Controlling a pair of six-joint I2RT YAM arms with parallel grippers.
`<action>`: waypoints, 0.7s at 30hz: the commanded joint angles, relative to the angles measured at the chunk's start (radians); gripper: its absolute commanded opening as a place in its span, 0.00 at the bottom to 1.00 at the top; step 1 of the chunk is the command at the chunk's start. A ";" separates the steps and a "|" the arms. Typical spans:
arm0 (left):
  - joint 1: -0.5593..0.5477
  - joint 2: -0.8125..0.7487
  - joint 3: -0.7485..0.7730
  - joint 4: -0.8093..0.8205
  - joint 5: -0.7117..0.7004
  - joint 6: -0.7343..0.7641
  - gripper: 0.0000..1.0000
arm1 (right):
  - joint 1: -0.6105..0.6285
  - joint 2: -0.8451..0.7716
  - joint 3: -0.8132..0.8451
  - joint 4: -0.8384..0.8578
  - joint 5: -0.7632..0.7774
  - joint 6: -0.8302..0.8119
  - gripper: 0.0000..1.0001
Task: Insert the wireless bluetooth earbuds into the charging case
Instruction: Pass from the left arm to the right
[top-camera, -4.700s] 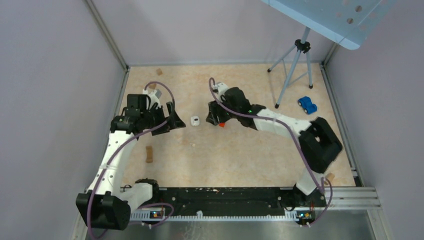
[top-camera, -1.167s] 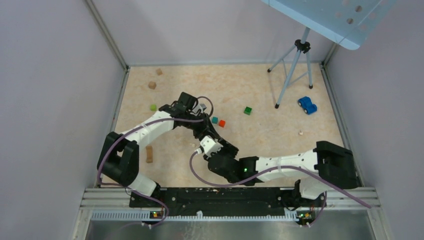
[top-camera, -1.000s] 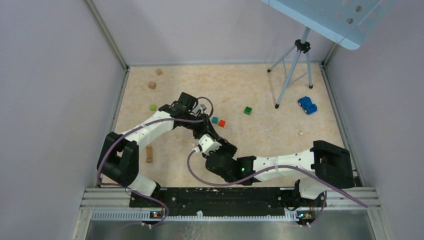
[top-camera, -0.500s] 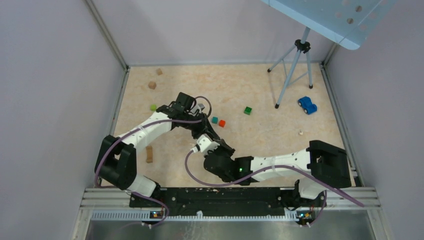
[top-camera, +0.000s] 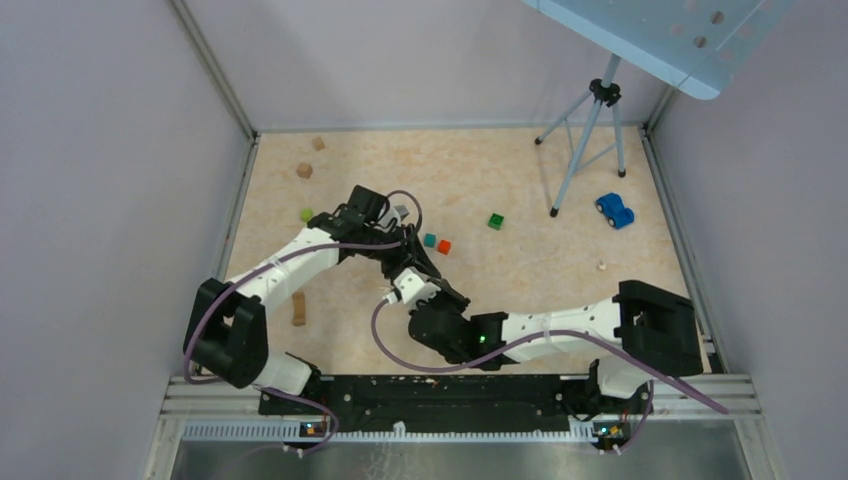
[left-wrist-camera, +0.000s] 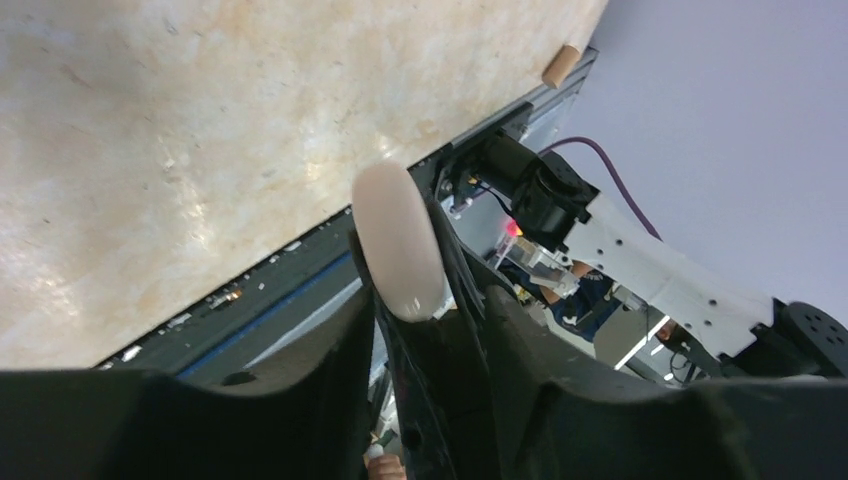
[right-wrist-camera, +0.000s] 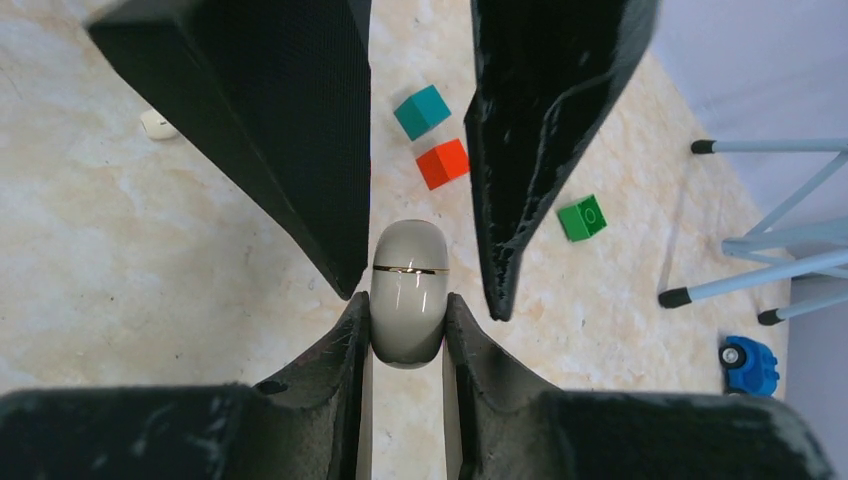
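While my left fingers (right-wrist-camera: 285, 120) stand apart, one on each side of the charging case (right-wrist-camera: 408, 290), bare table (right-wrist-camera: 150, 250) shows in one gap and they touch nothing. The case sits nearer one of them than the other. Its near end is pinched by my right fingers (right-wrist-camera: 345, 350), which are clamped on its two broad sides. Its long axis runs straight out along my right fingers, so its rounded far end pokes into the gap of the left pair. A thin seam crosses the case and looks shut, so I judge the lid is closed. Both pairs are at the case; the left pair is the free one, and I judge that opening the lid would fall to it.

Counted: one case. I can name no earbud for sure. One small pale piece (right-wrist-camera: 158, 124) lies ahead and left of my right fingers, and one pale speck (top-camera: 602, 266) lies well off to their right; both are too small to tell.

Left of the meeting fingers, seen from above, are three tan wooden blocks (top-camera: 304, 170) and one light-green cube (top-camera: 306, 214). Just right of them are one teal cube (top-camera: 429, 240) and one red cube (top-camera: 443, 246), close beside each other. Farther right are one green cube (top-camera: 495, 221), one tripod (top-camera: 585, 130) and one blue toy car (top-camera: 614, 210).
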 joint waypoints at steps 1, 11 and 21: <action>-0.002 -0.088 0.017 0.034 0.046 0.049 0.55 | -0.025 -0.069 -0.033 0.005 -0.039 0.062 0.00; 0.047 -0.075 0.026 -0.008 0.053 0.219 0.75 | -0.131 -0.194 -0.167 0.065 -0.252 0.209 0.00; 0.302 -0.131 -0.027 0.041 0.138 0.391 0.84 | -0.454 -0.453 -0.374 0.157 -0.885 0.432 0.00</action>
